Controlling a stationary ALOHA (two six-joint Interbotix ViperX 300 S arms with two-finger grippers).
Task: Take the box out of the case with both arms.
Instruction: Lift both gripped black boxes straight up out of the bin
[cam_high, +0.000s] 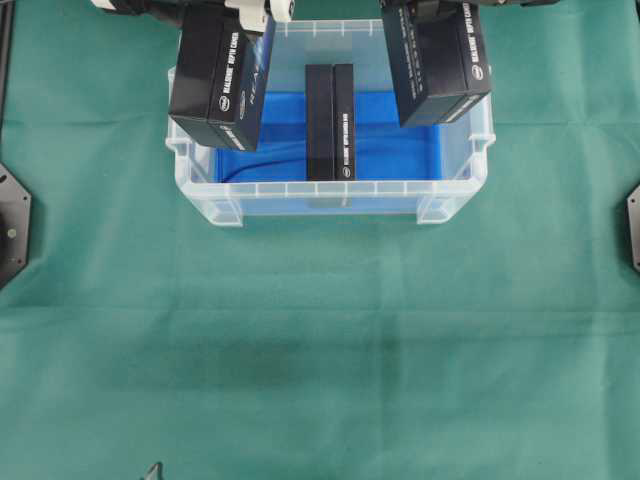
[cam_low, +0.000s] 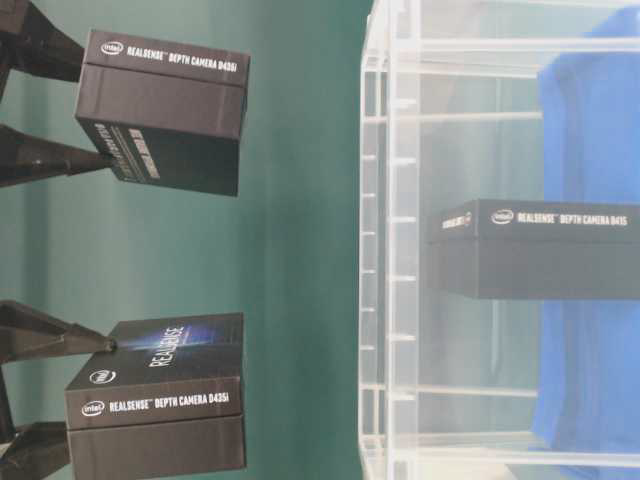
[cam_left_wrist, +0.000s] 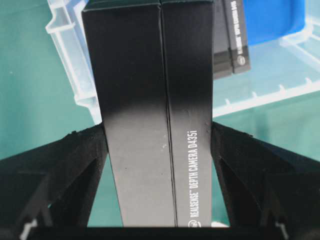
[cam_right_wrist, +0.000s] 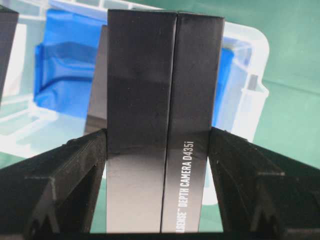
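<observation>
Grippers number two, and each is clamped on a black box of its own. The left gripper pinches the left-hand box between two black lattice fingers, pressed flat against its long sides. The right gripper grips the right-hand box the same way.

Boxes number three, all black with white "RealSense Depth Camera" lettering. Both held boxes hang above the case, one over its left wall, one over its far right corner. The third box stands in the middle of the case on the blue liner, untouched by either gripper.

The overhead view shows all three boxes at once, plus the green cloth covering the table. The table-level view, turned sideways, shows what the overhead cannot: both held boxes are clear of the case rim, well apart from it, while the third sits inside behind the clear ribbed wall. It also shows a blue printed face on one held box. The wrist views show finger contact and the seam between lid and base.

The case is one clear plastic bin, rectangular, with a rimmed edge.
</observation>
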